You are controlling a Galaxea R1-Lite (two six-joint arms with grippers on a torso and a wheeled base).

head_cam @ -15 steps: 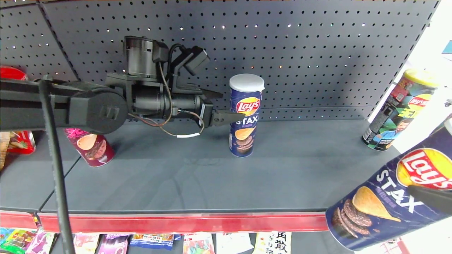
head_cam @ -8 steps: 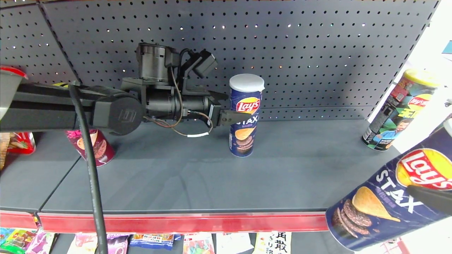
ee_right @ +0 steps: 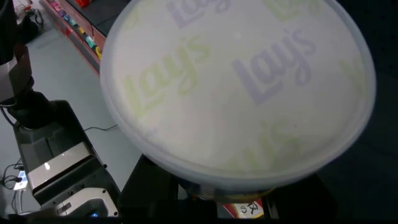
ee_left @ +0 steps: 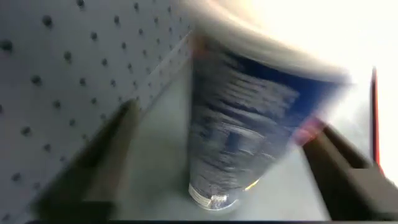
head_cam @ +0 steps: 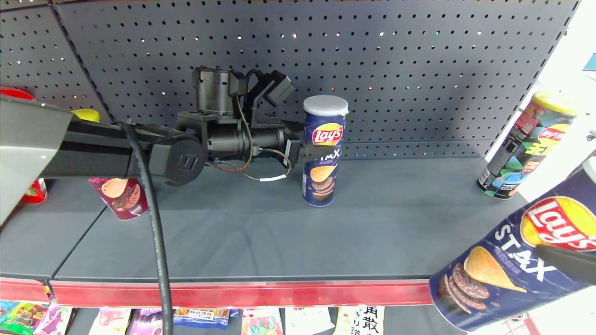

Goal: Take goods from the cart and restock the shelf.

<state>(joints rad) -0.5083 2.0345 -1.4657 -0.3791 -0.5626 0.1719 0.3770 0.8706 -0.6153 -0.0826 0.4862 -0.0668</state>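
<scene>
Packets of snacks (head_cam: 260, 321) hang lowest and nearest, under the red strip (head_cam: 242, 294) that fronts the grey shelf (head_cam: 233, 242). At the right end of that strip, in front of the shelf and off it, the right claw (head_cam: 565, 263) has the tilted blue can (head_cam: 498, 270) in its grip. A dark finger lies across the label, and the can's base points down and to the left. The right wrist view looks onto this can's white lid (ee_right: 239, 87), with the claw's dark body just under it.

Farther in, on the shelf board, a maroon can (head_cam: 122, 197) stands at the left, partly hidden by the left arm. Near the middle and toward the back, the upright blue can (head_cam: 322, 177) stands on the shelf with its white lid on. The left claw (head_cam: 314, 139) meets it from the left at label height and is spread wide around it: one finger crosses the can's front and the other passes behind. In the left wrist view this can sits between the two fingers (ee_left: 93, 162), with a gap showing on one side. Whether the other finger touches it is too blurred to tell.

A green can (head_cam: 521, 149) with a yellow lid is at the shelf's right end, well apart from the others. The pegboard (head_cam: 372, 56) closes the back.
</scene>
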